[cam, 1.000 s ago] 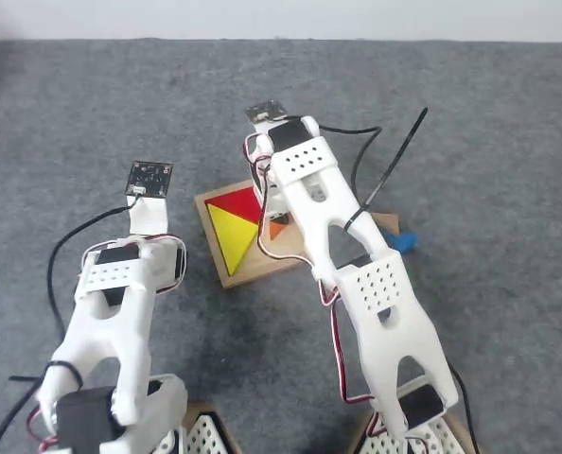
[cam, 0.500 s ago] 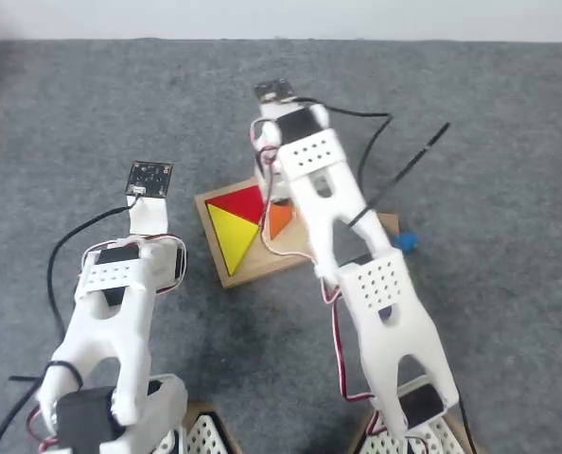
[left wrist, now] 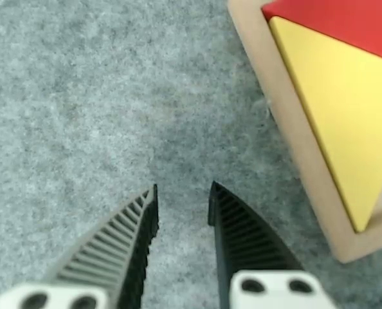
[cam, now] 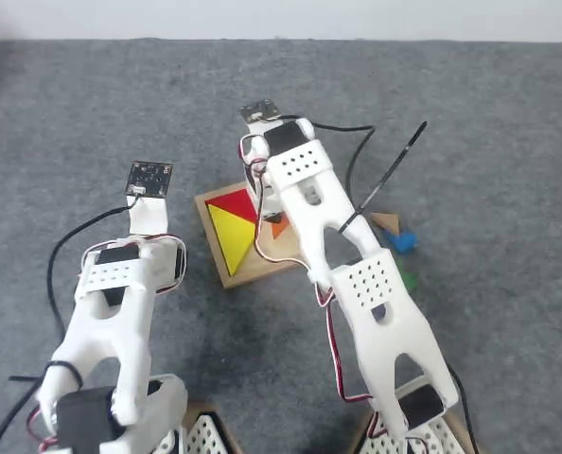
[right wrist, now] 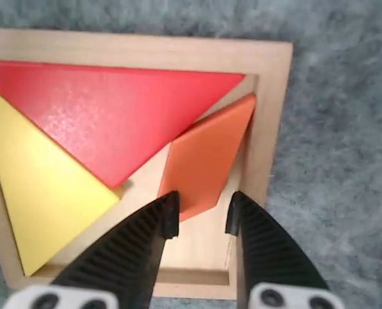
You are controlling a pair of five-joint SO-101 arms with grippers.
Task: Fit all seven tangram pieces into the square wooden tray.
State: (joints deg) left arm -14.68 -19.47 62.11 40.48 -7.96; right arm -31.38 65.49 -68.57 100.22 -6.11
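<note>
Three pieces (right wrist: 114, 116) in tray (right wrist: 272, 129), loose pieces (cam: 386, 222) to its right

Red piece (right wrist: 114, 109), yellow piece (right wrist: 43, 193), orange piece (right wrist: 210, 161) (touching red) in wooden tray (right wrist: 272, 129)

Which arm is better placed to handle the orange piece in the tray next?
Right, probably. The right gripper hangs over the tray, its open fingers either side of the orange piece at one end. The left gripper is open over carpet beside the tray, farther from that piece.
</note>
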